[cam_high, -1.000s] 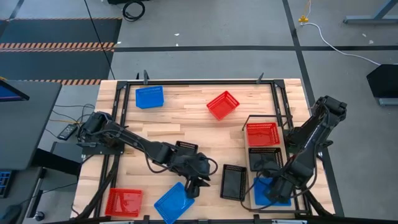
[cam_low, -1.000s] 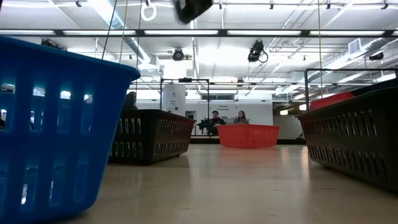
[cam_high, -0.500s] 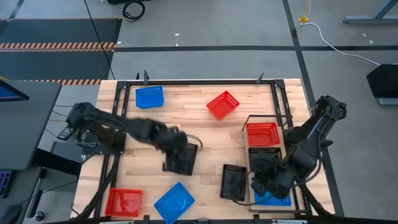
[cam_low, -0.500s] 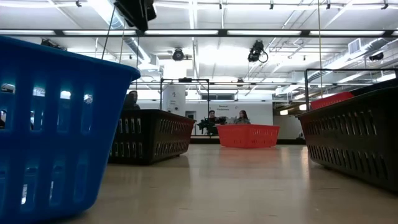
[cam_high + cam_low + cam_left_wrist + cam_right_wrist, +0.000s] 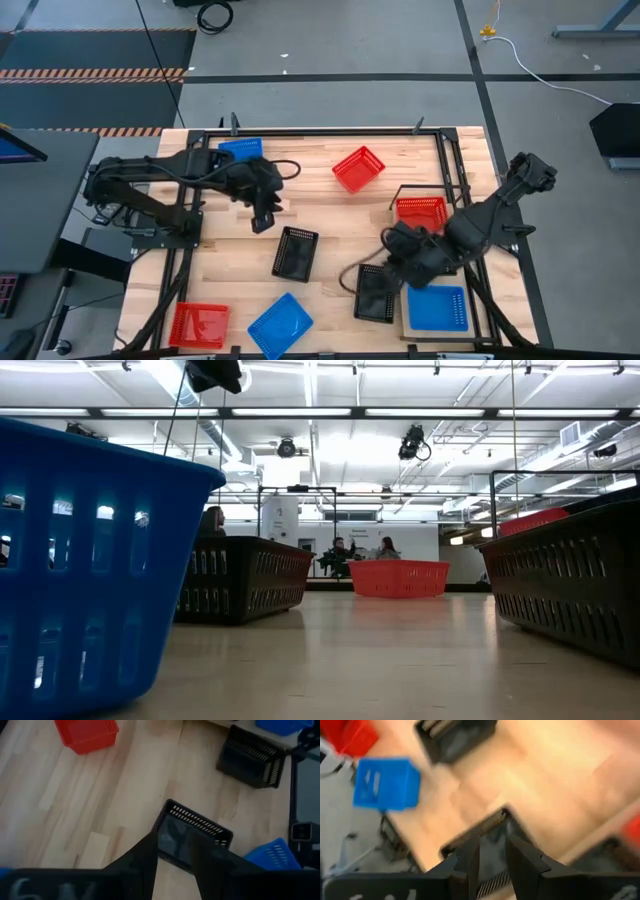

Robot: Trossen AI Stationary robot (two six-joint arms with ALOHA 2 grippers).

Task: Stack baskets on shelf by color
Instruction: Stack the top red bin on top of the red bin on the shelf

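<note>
My left gripper (image 5: pixel 262 216) hangs open and empty above the table's far left, and its wrist view looks down on a black basket (image 5: pixel 295 252) (image 5: pixel 192 835) flat on the table. My right gripper (image 5: pixel 383 272) is open and empty over a second black basket (image 5: pixel 375 293) (image 5: pixel 487 842) beside the shelf (image 5: pixel 407 326). A blue basket (image 5: pixel 437 308) lies at the shelf's near end and a red basket (image 5: pixel 421 212) at its far end. My right arm hides the shelf's middle. In both wrist views a gap shows between the fingers (image 5: pixel 172 867) (image 5: pixel 492 865).
Loose on the table are a red basket (image 5: pixel 358 168) at the far middle, a blue basket (image 5: pixel 238 150) at the far left, and a red basket (image 5: pixel 198 323) and a blue basket (image 5: pixel 280 323) by the near edge. Bare wood lies at the table's centre.
My left gripper has risen and swung from beside the near blue basket toward the table's far left. My right gripper has lifted off the shelf's near end and moved left over the black basket beside it, turning as it went. No basket has shifted.
</note>
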